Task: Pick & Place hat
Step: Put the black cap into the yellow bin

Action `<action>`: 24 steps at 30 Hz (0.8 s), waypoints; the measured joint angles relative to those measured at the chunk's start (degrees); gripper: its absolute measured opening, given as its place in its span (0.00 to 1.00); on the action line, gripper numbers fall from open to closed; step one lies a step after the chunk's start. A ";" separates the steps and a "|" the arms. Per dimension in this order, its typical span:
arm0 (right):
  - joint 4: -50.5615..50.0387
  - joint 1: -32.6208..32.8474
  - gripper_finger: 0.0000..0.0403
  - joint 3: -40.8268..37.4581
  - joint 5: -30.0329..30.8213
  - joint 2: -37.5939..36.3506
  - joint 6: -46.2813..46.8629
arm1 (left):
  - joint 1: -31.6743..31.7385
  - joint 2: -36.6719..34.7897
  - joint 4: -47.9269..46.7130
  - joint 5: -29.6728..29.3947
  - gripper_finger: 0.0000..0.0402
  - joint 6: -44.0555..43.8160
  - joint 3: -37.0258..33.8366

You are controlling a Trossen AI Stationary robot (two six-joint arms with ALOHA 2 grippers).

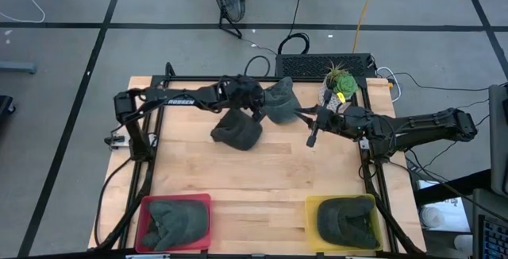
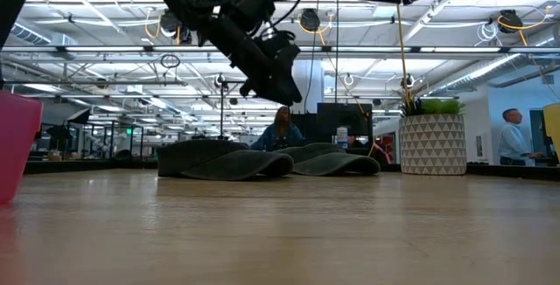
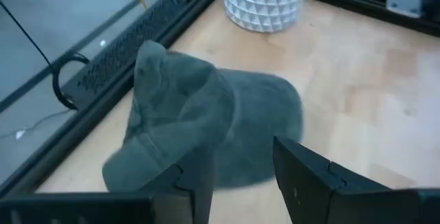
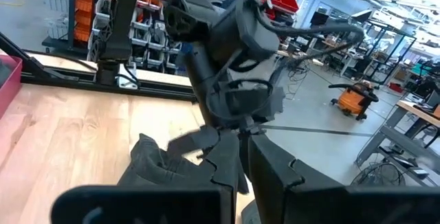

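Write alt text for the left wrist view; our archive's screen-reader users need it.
A grey-green hat lies on the wooden table, just ahead of the left gripper, whose two dark fingers stand open above its near edge. Behind the hat stands a white patterned plant pot, beside the black frame at the table's edge.

You're looking at two dark, near-black arms, left arm [image 1: 178, 98] and right arm [image 1: 421, 125], built from slim tubular links and chunkier rounded joints. White lettering runs along the left arm's link. Black cables loop off its wrist. Each end effector [image 3: 240, 176] carries two flat, angular black fingers [image 3: 306, 179].
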 joint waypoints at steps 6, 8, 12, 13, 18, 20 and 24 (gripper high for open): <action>-2.06 0.09 0.06 0.00 -0.02 -0.02 0.85 | -0.17 0.45 -2.84 0.06 0.37 -0.07 0.09; -3.40 0.09 0.06 0.00 -0.02 0.02 1.42 | -0.54 -0.51 -7.72 0.02 0.37 -1.05 0.07; -6.37 0.09 0.06 0.00 -0.02 0.02 1.82 | -1.24 -2.56 -21.01 -0.24 0.37 -6.62 0.11; -6.61 0.06 0.06 0.00 0.00 0.02 2.18 | -1.39 -2.64 -24.35 -0.29 0.37 -8.06 0.15; -6.63 0.00 0.06 0.00 -0.01 0.02 2.45 | -2.01 -2.46 -37.22 -0.44 0.37 -12.10 0.04; -6.48 0.00 0.06 0.00 0.00 0.02 2.45 | -2.23 -2.29 -38.48 1.00 0.37 -12.36 0.02; -6.48 0.00 0.06 0.00 0.00 0.02 2.45 | -2.53 -2.29 -37.10 4.09 0.37 -13.21 0.04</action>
